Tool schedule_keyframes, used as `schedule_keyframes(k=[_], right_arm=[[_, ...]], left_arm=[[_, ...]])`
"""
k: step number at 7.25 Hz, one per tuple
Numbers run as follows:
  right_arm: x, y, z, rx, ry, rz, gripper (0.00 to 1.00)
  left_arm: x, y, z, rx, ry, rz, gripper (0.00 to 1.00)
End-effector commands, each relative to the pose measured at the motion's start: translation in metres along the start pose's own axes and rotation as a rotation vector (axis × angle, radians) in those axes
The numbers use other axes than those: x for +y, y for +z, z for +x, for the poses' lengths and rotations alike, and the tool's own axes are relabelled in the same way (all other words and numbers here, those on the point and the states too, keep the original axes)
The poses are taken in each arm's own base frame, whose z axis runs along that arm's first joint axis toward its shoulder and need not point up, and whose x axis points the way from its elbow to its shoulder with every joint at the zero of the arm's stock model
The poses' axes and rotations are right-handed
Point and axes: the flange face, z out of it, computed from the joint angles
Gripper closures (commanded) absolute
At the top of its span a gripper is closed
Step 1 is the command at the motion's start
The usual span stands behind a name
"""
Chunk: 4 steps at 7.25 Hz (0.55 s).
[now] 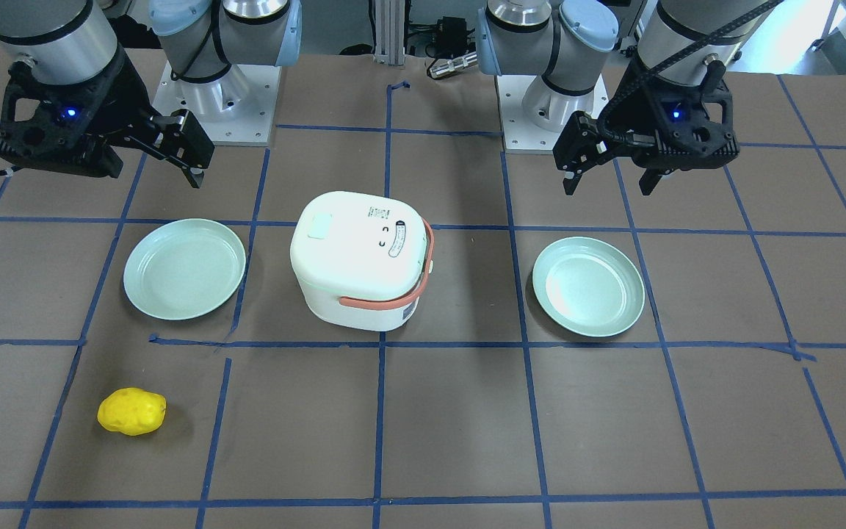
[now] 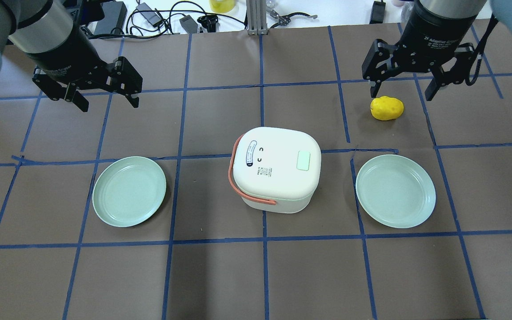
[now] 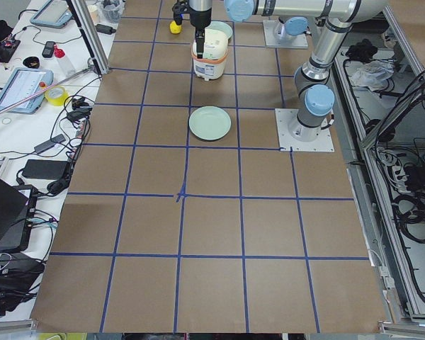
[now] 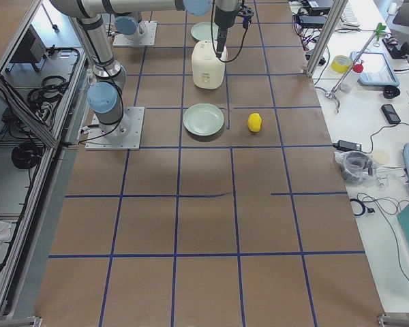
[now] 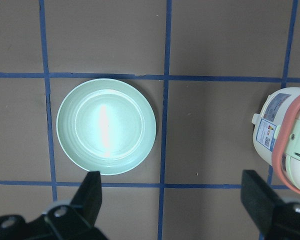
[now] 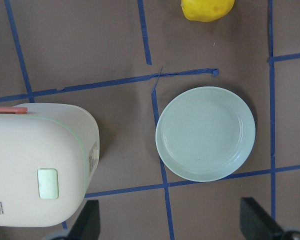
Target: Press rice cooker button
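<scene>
Broadly, the table point(image 2: 220, 275) is lying brown under a grid of blue tape. The left arm point(image 2: 47, 31) and right arm point(image 2: 442, 22) are hanging raised over it, one to each side of the centre, well apart.

The cooker point(image 2: 276, 171) is standing upright at mid-table, white, lid down. Its orange handle point(image 2: 234, 184) is looping round the side toward the robot's left.

Two pale green plates are flanking it. The left plate point(image 2: 129, 191) is lying on the robot's left and the right plate point(image 2: 395, 191) on its right. Both are flat on the table and apart from the cooker.

The left gripper point(image 2: 108, 103) is hanging with fingers spread wide, gripping nothing. In its wrist view it is looking down on the left plate and the handle side of the cooker.

The right gripper point(image 2: 402, 94) is likewise spread wide, gripping nothing. Its wrist view is showing the right plate and the cooker's lid edge.

A yellow lump point(image 2: 387, 108) is lying alone on the table, beyond the right plate on the operators' side.

An oval label point(image 2: 251, 152) is showing on the lid near the handle.

The button point(image 2: 303, 160), mint green, is sitting on the lid top at the edge facing the right plate. Nothing is touching it; both grippers are well clear.
</scene>
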Motion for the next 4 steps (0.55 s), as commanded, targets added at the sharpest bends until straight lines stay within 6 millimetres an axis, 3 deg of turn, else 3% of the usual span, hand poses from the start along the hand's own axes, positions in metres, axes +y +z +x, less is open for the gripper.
schedule_keyframes(k=[1,4], right_arm=[[0.0020,0.0005,0.0000,0.000,-0.003,-0.011,0.00],[0.0021,-0.0050,0.0000,0.006,-0.003,0.004,0.00]], left_arm=[[0.0002,0.0007,0.0000,0.000,0.000,-0.001,0.00],[0.0000,0.0000,0.0000,0.000,0.000,0.000,0.00]])
